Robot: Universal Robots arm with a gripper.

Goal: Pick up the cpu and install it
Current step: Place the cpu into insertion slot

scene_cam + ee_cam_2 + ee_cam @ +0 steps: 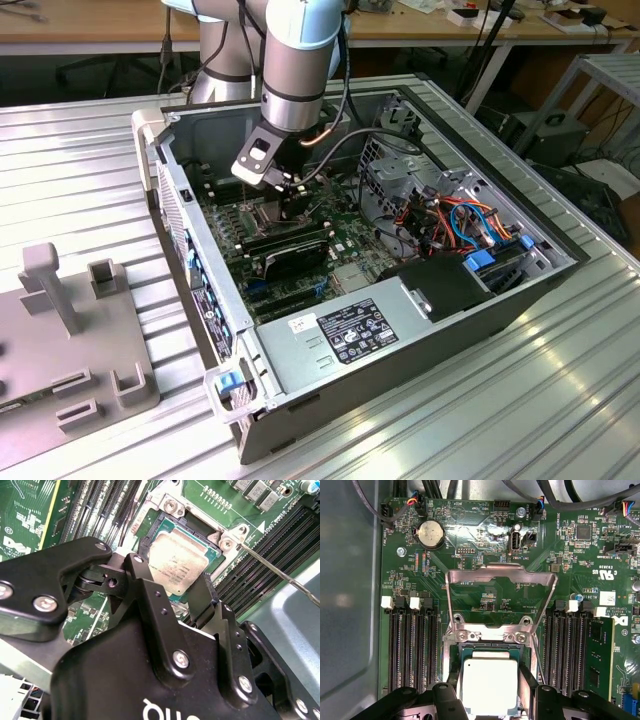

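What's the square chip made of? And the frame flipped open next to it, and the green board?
The cpu looks metal on top: pale silvery grey, matte, softly gleaming. The open socket frame looks like bare steel or similar: brighter, shiny, with thin bent edges. The green board seems glossy coated plastic or fibreglass; the look can't settle which.

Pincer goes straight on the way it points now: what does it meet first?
Probably the cpu, directly in line with the pincer at the socket. Depth is unclear in both wrist views, so I can't tell whether the cpu is already seated.
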